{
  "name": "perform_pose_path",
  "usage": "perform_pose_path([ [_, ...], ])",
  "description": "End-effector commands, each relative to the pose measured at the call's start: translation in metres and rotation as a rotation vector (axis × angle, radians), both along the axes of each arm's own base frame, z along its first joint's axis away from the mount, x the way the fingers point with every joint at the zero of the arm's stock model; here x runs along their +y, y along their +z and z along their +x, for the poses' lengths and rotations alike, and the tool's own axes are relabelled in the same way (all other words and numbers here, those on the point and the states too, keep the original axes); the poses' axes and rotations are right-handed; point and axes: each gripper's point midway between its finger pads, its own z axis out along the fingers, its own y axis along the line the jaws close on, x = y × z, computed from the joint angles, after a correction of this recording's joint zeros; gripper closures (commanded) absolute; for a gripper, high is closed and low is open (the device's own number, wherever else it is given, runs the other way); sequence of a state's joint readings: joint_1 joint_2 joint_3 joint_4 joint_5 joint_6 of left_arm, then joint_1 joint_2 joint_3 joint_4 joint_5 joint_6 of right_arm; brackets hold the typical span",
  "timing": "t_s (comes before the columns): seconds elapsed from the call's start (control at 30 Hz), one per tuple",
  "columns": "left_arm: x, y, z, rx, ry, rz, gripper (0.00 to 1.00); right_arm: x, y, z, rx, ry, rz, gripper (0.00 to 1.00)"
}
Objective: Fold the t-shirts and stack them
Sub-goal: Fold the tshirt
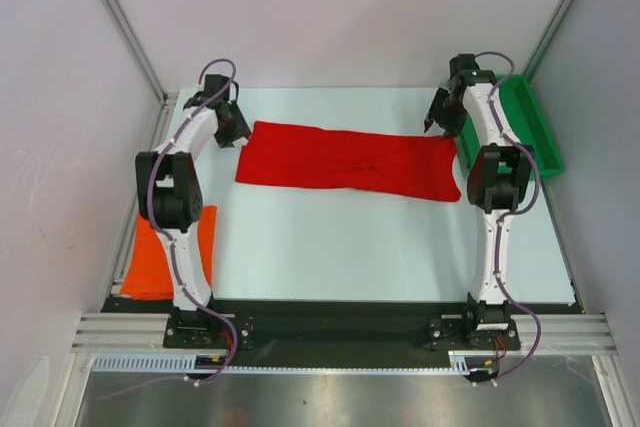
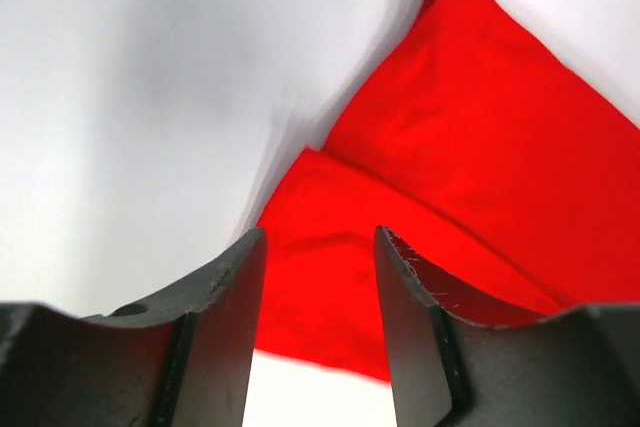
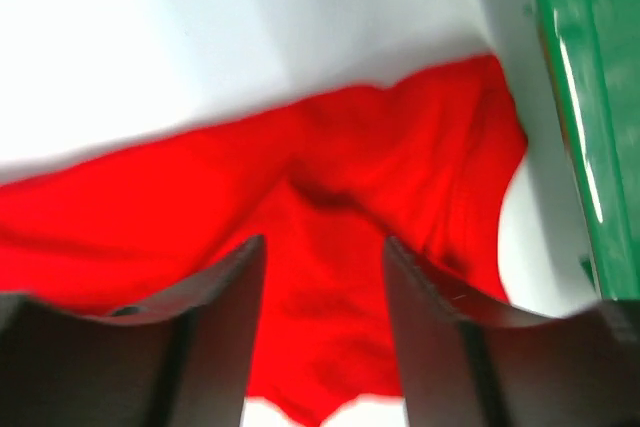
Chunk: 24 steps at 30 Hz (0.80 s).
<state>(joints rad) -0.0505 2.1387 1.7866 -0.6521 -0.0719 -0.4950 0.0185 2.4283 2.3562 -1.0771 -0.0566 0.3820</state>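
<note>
– T-shirts: how far along does the folding and stacking look?

– About halfway, as a judgement. The orange t-shirt (image 1: 148,262) lies as a neat flat rectangle at the near left corner of the worktop (image 1: 340,247), partly hidden by the left arm (image 1: 180,197). It looks finished. The red t-shirt (image 1: 345,162) is only part folded.

– Where is the red one, and how does it look?

– It lies across the far half of the worktop as a long band, its right end close to the green tray (image 1: 535,132) and well apart from the orange one. The left wrist view shows one layer lying over another with a clean edge, so the sides seem turned in already. Soft creases run through the middle, and the right end is a little rumpled.

– And the claws?

– One stands at each end of the band. The left claw (image 2: 320,237) has its jaws apart with nothing between them, red cloth showing below the gap. The right claw (image 3: 325,242) stands the same way over the other end, gripping nothing. The fingertips do not touch the cloth.

– What is left, then?

– Probably bringing the band's ends together into a rectangle like the orange one, then laying one shirt on the other. No stack exists yet.
</note>
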Motion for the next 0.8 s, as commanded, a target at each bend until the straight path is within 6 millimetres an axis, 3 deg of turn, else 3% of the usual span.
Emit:
perform_pose_path([
  [0.0,-0.013,0.056,-0.015,-0.102,-0.083,-0.016,0.48,0.029,0.067,-0.019,-0.099,0.083,-0.011,0.42],
  [0.03,-0.020,0.061,-0.021,-0.110,-0.103,-0.048,0.50,0.040,0.069,-0.024,-0.100,0.104,0.003,0.41],
  [0.07,-0.038,0.059,-0.024,-0.114,-0.151,-0.111,0.52,0.059,0.083,-0.025,-0.146,0.141,0.045,0.41],
  [0.1,-0.046,0.045,-0.035,-0.078,-0.171,-0.151,0.58,0.086,0.068,-0.040,-0.103,0.190,0.071,0.42],
  [0.17,-0.065,0.029,-0.044,-0.038,-0.218,-0.201,0.66,0.122,0.067,-0.050,-0.114,0.241,0.137,0.49],
  [0.23,-0.074,0.012,-0.049,0.004,-0.241,-0.236,0.68,0.157,0.048,-0.068,-0.080,0.301,0.147,0.52],
  [0.27,-0.079,0.002,-0.051,0.029,-0.249,-0.249,0.69,0.167,0.046,-0.071,-0.079,0.317,0.158,0.58],
  [0.3,-0.082,-0.003,-0.052,0.041,-0.256,-0.263,0.71,0.174,0.038,-0.076,-0.058,0.326,0.164,0.74],
  [0.33,-0.085,-0.006,-0.054,0.053,-0.261,-0.272,0.72,0.185,0.034,-0.081,-0.050,0.352,0.168,0.79],
  [0.37,-0.088,-0.015,-0.056,0.073,-0.265,-0.273,0.73,0.192,0.032,-0.083,-0.050,0.367,0.170,0.89],
  [0.47,-0.092,-0.024,-0.062,0.096,-0.288,-0.258,0.74,0.203,0.019,-0.092,-0.023,0.393,0.163,0.99],
  [0.77,-0.090,-0.058,-0.085,0.183,-0.304,-0.227,0.74,0.197,-0.013,-0.101,0.017,0.383,0.116,1.00],
])
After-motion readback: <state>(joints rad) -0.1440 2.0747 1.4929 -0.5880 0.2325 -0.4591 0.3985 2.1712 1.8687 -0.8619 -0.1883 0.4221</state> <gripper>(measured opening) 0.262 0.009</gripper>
